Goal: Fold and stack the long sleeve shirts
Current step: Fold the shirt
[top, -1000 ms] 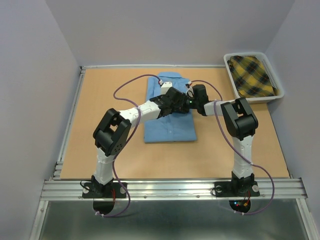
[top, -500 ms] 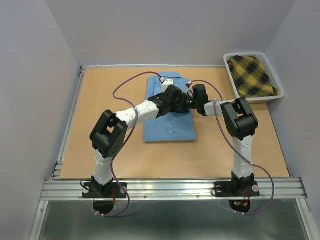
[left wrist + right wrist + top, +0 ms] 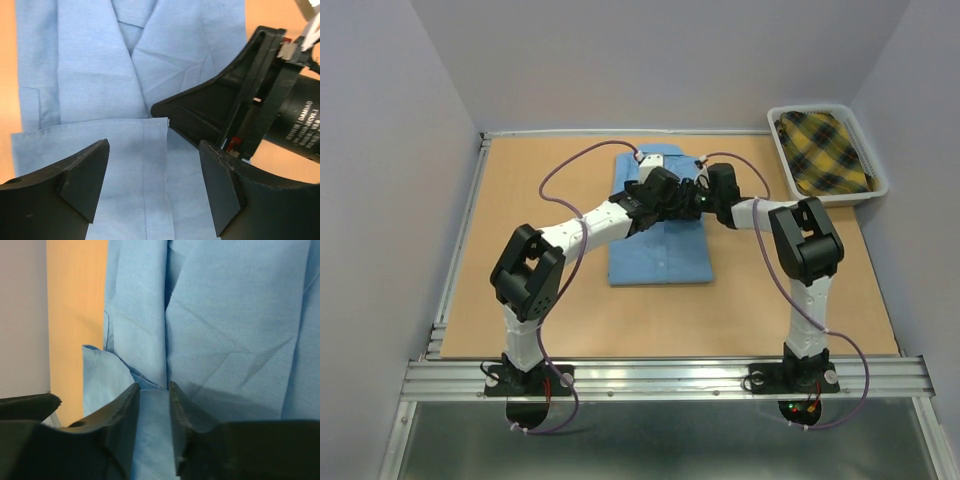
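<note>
Shirt (image 3: 660,255) mid table (image 3: 540,200); bin (image 3: 820,108) far R

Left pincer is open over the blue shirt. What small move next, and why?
Probably widen the right pincer and lift both clear: the left pincer is open and empty, the right's jaws stand narrow over cloth, and the blue shirt lies folded flat.

shirt (image 3: 660,255) — soft matt cloth, creased; table (image 3: 650,320) — smooth matt wood-look; left pincer (image 3: 152,170) matt black plastic

A plain light blue shirt (image 3: 660,255) lies flat in the middle of the surface (image 3: 520,210). It is folded into a rectangle, with its collar (image 3: 131,20) at the far end and its lower part doubled up over the front. A yellow plaid shirt (image 3: 825,150) lies in the far-right bin (image 3: 878,188).
</note>
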Action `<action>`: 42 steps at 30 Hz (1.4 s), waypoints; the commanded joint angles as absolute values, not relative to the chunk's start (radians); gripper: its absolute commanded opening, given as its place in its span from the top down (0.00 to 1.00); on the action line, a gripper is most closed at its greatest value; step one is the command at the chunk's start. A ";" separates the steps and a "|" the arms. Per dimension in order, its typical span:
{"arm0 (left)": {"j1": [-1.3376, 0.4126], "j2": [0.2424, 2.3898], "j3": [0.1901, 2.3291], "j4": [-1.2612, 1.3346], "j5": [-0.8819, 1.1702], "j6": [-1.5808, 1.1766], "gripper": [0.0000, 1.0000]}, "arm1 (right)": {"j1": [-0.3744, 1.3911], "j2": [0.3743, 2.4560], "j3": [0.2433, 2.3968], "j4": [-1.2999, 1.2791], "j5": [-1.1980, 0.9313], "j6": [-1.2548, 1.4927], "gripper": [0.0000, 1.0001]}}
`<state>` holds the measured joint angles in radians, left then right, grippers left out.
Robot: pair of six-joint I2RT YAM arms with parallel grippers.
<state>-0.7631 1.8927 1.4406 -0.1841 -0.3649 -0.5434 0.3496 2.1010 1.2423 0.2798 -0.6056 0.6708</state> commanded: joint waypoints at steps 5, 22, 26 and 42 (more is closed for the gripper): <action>-0.716 1.628 1.344 -0.155 -0.393 -0.571 0.17 | 0.344 1.863 1.236 0.117 -0.316 0.517 0.51; -0.649 1.259 0.672 0.270 0.095 -0.825 0.28 | 0.457 1.512 0.712 0.571 -0.589 0.911 0.42; -0.646 1.282 0.644 0.336 0.106 -0.845 0.31 | 0.538 1.534 0.690 0.657 -0.552 0.962 0.42; -0.572 1.492 0.413 0.586 0.161 -1.009 0.44 | 0.592 1.950 0.373 1.368 -0.460 1.187 0.42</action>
<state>-0.5884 1.4628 0.4606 0.4820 0.1307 -0.9615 0.5900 1.8793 0.4530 1.0885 -0.5072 1.1416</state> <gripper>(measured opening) 0.559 0.577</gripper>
